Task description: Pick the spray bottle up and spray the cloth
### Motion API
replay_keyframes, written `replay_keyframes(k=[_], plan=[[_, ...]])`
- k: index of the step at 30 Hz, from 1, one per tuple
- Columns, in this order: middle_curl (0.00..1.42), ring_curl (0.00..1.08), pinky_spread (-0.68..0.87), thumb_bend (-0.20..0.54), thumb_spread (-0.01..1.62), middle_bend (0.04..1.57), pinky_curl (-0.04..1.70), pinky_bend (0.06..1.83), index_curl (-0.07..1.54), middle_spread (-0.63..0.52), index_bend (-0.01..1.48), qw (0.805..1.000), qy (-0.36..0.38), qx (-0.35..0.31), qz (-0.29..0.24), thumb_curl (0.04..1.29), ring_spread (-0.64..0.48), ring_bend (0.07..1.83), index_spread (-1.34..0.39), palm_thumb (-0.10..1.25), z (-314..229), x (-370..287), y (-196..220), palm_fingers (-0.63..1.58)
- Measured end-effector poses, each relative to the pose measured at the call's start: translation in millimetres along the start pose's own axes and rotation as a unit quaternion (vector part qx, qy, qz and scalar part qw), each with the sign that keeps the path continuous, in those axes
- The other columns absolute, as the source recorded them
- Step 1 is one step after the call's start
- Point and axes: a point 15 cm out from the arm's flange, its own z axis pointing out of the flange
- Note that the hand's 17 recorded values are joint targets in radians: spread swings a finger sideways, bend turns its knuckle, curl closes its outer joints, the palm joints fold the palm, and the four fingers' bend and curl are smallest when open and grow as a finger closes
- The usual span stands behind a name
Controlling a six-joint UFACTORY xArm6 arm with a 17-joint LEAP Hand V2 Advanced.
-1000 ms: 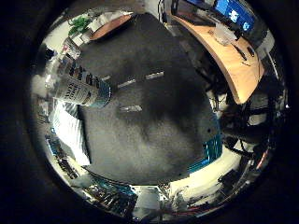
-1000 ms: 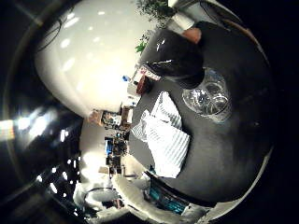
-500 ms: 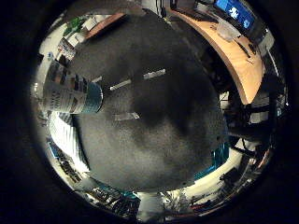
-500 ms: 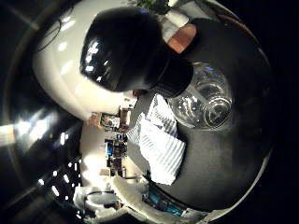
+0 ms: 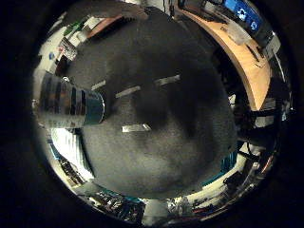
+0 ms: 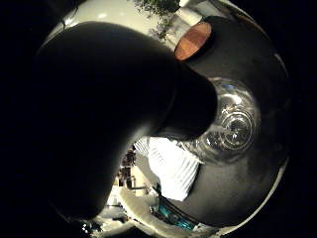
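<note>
The spray bottle stands on the dark grey table top (image 5: 166,156). Its black spray head (image 6: 114,114) fills much of the thumb side view, very close to my palm. Below the head shows the clear, round bottle body (image 6: 233,124). The little finger side view catches the bottle's labelled body with a teal band (image 5: 71,102). A white striped cloth (image 6: 173,166) lies flat on the table beside the bottle, near the table's edge. No part of my hand shows clearly in either view.
Four pale tape strips (image 5: 135,127) mark the table top. A curved wooden desk (image 5: 247,57) with screens stands beyond the table. A round wooden top (image 6: 193,39) and a green plant (image 6: 158,7) are further off. Cluttered shelves lie past the table's edge.
The black spray head has grown from a small shape to fill much of the thumb side view. The labelled body also looks larger. My palm has come closer to the bottle.
</note>
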Motion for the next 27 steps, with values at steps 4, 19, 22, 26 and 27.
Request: replay_keyframes(k=[4, 19, 22, 26, 27], plan=[[0.23, 0.28, 0.60, -0.036, 0.83, 0.17, 0.28, 0.92, 0.21, 0.10, 0.14, 1.000, 0.002, -0.001, -0.005, 0.34, 0.32, 0.33, -0.35, 0.22, 9.3, -7.8, -1.9, -0.06], [0.33, 0.40, 0.25, -0.013, 0.92, 0.30, 0.36, 1.31, 0.17, -0.02, 0.11, 1.000, 0.009, 0.003, -0.003, 0.36, -0.02, 0.95, -0.29, 0.47, 18.3, -13.6, -6.5, 0.34], [0.38, 0.44, -0.14, 0.009, 0.94, 0.43, 0.38, 1.44, 0.15, -0.15, 0.10, 1.000, 0.006, 0.010, 0.003, 0.41, -0.26, 1.16, -0.32, 0.65, 18.8, -15.4, -9.4, 0.54], [0.46, 0.44, -0.44, 0.026, 0.75, 0.64, 0.35, 1.39, 0.17, -0.33, 0.17, 1.000, -0.002, 0.024, 0.015, 0.53, -0.41, 1.17, -0.43, 0.91, 18.9, -18.8, -14.9, 0.78], [0.47, 0.44, -0.46, 0.017, 0.71, 0.66, 0.34, 1.37, 0.17, -0.35, 0.18, 0.999, -0.004, 0.029, 0.018, 0.55, -0.41, 1.16, -0.45, 0.93, 18.3, -19.4, -16.9, 0.81]])
